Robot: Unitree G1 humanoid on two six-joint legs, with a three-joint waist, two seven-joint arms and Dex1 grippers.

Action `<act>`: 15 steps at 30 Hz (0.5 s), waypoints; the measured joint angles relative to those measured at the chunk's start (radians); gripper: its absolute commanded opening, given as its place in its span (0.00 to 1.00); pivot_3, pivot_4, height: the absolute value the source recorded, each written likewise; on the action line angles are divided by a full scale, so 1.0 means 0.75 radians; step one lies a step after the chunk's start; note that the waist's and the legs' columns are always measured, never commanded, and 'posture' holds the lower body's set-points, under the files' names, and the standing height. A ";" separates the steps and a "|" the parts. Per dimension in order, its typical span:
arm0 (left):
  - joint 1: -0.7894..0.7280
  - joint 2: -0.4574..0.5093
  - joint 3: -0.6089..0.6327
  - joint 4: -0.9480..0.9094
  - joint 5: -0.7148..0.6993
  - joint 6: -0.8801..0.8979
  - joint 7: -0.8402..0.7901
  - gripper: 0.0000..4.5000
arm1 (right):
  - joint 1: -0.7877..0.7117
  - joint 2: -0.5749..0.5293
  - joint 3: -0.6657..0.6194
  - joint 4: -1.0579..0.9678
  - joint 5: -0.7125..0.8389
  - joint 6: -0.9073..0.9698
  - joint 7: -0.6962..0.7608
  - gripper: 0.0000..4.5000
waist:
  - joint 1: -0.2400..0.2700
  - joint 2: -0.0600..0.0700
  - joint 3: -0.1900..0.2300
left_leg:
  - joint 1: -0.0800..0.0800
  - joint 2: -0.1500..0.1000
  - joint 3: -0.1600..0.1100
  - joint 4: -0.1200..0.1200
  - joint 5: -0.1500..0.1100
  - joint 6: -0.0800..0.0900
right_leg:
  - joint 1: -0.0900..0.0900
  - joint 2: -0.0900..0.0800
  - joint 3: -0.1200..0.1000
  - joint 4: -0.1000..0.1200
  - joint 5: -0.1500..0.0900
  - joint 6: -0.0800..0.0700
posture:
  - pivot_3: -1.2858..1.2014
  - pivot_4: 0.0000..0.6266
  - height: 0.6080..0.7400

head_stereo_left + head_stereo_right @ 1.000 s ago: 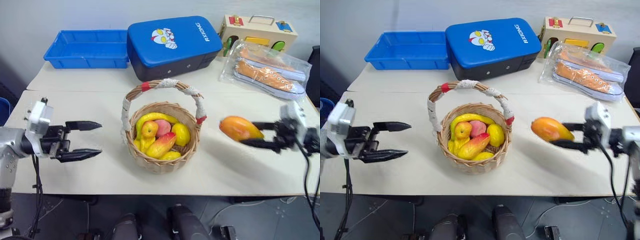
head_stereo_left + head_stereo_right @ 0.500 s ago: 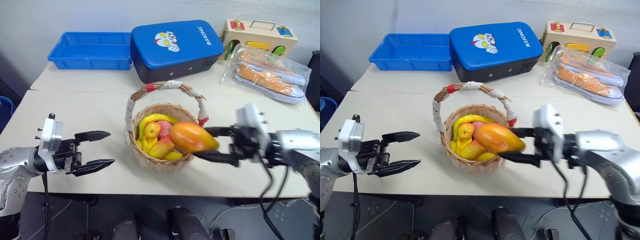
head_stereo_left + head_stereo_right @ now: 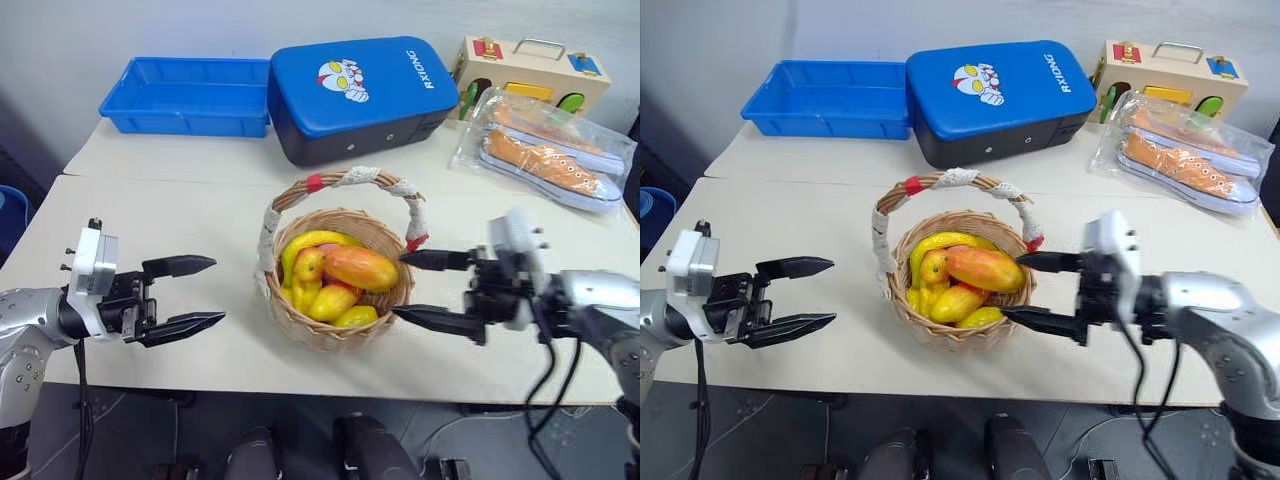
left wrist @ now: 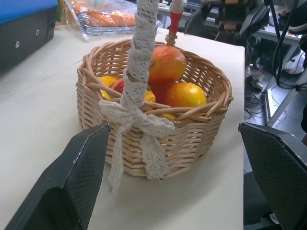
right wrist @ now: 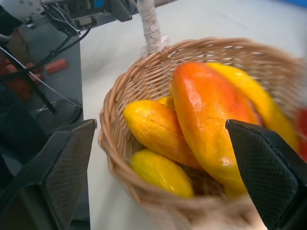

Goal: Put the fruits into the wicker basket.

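Observation:
The wicker basket (image 3: 325, 330) stands mid-table, its handle (image 3: 360, 179) arched across it. Several fruits lie inside. A red-to-yellow mango (image 3: 360, 267) rests on top of a yellow banana (image 3: 309, 240) and other yellow-orange fruits (image 3: 331, 301). My right gripper (image 3: 398, 285) is level at the basket's right rim, open, with nothing between its fingers; the mango (image 5: 206, 115) lies just beyond its fingers (image 5: 268, 167) in the right wrist view. My left gripper (image 3: 216, 291) hovers open and empty left of the basket (image 4: 192, 129), apart from it.
A blue plastic tray (image 3: 185, 95), a blue case (image 3: 355, 95), a wooden toy box (image 3: 530, 70) and bagged shoes (image 3: 545, 150) line the back of the table. The table's front edge runs clearly lower in the eye views than both grippers.
The right gripper carried the mango leftwards over the basket and opened. The mango now lies in the basket, out of the fingers. The left gripper stayed put.

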 measured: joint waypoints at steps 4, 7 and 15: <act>-0.003 0.000 -0.001 0.000 0.000 -0.001 0.002 1.00 | 0.011 -0.046 -0.005 0.243 -0.148 -0.228 0.220 1.00 | -0.019 0.000 0.000 | 0.003 0.000 0.000 0.002 0.001 0.001 | 0.002 0.000 0.001 0.002 0.003 0.001 | 0.52 0.24 1.00; -0.020 -0.002 -0.013 -0.008 -0.003 0.000 0.005 1.00 | -0.270 0.028 0.105 0.663 -0.361 -0.576 0.369 1.00 | -0.036 0.000 0.001 | 0.006 -0.001 0.005 0.001 0.006 0.002 | 0.002 0.001 0.003 0.002 0.009 0.001 | 0.52 0.24 1.00; -0.063 -0.002 -0.046 -0.023 -0.024 0.017 0.010 1.00 | -0.766 0.276 0.374 1.220 -0.562 -0.912 0.583 1.00 | -0.039 0.003 0.003 | 0.002 0.001 0.003 0.000 0.010 -0.002 | -0.004 0.002 0.003 0.005 0.008 0.000 | 0.52 0.24 1.00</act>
